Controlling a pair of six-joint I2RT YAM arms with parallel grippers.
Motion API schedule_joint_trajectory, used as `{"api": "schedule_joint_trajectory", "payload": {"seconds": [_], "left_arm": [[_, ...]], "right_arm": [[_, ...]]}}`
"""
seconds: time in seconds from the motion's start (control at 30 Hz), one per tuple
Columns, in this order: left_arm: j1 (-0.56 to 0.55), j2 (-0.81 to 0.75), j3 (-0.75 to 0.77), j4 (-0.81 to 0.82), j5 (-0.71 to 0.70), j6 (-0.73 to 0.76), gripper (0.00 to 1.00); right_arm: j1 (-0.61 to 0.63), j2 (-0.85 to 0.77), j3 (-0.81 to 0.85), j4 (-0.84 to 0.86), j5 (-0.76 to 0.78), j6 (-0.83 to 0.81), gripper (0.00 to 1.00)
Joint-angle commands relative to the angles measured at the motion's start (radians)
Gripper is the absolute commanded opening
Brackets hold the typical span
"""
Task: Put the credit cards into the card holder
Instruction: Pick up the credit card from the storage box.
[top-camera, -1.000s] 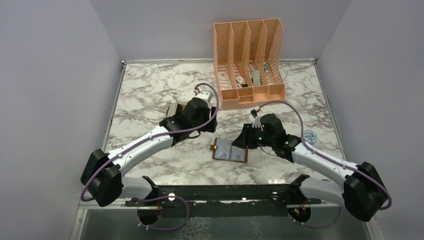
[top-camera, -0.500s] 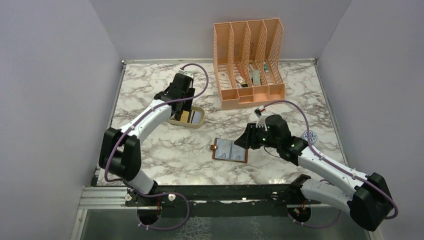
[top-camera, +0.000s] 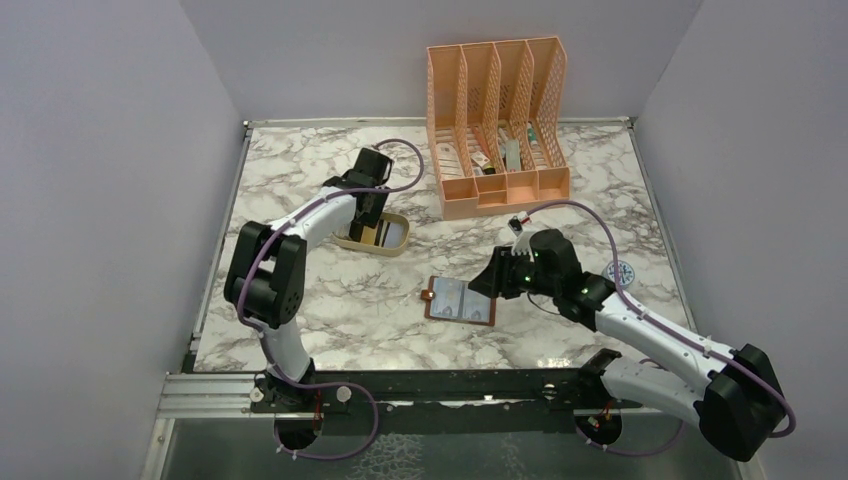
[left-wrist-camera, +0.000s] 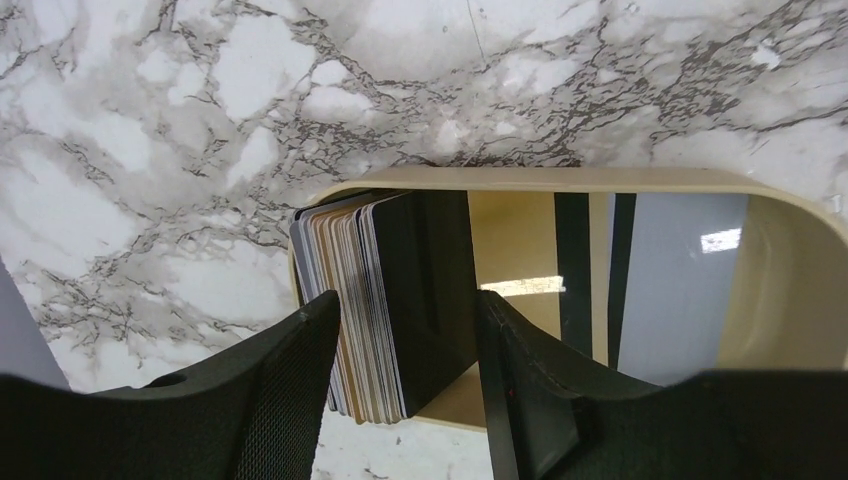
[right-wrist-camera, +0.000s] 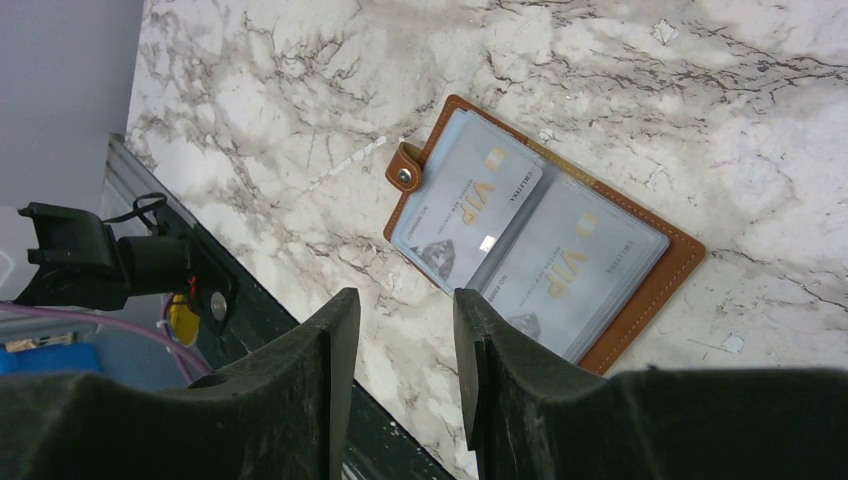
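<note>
**Top view.** A white marble table with grey veins (top-camera: 300, 170) sits between plain pale walls. A tall peach four-slot mesh file organiser (top-camera: 497, 120) stands at the far edge, right of centre. Left of centre, near the organiser, is a small beige oval tray (top-camera: 400, 243) holding thin rectangular plastic credit cards (top-camera: 378, 232). The left gripper (top-camera: 366, 208) hangs over the tray's left end. A small brown leather bifold card holder (top-camera: 460, 300) lies opened flat near the middle of the table, well apart from the tray. The right gripper (top-camera: 489, 284) hangs by its right edge.

**Left wrist view.** The black fingers of the left gripper (left-wrist-camera: 405, 305) are spread apart. Below and between them, a stack of credit cards (left-wrist-camera: 350, 290) stands on edge at the left end of the tray (left-wrist-camera: 560, 180). The stack shows pale, gold-toned and dark edges, with a dark card facing the gap. It is not clear whether either finger touches the stack. More cards lie flat in the rest of the tray, among them a gold one and a pale grey one (left-wrist-camera: 675, 270).

**Right wrist view.** The right gripper (right-wrist-camera: 405, 300) has its fingers parted with nothing between them, and only marble and the table's black front edge show through the gap. Just beyond the fingertips lies the card holder (right-wrist-camera: 650, 290). Its snap tab (right-wrist-camera: 404, 173) points left. Its two shiny, pale bluish pockets each hold a pale card marked VIP (right-wrist-camera: 480, 215).
</note>
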Motion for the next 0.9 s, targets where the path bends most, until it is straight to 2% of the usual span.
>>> {"api": "schedule_joint_trajectory", "payload": {"seconds": [0.0, 0.5, 0.87], "left_arm": [[0.009, 0.036, 0.032, -0.024, -0.050, 0.034, 0.54], [0.012, 0.072, 0.047, -0.042, -0.135, 0.063, 0.35], [0.011, 0.066, 0.079, -0.064, -0.118, 0.058, 0.14]], "right_arm": [[0.006, 0.010, 0.004, 0.014, 0.005, -0.012, 0.40], [0.006, 0.015, 0.001, 0.018, 0.012, -0.011, 0.40], [0.006, 0.017, 0.001, 0.019, 0.012, -0.011, 0.40]]}}
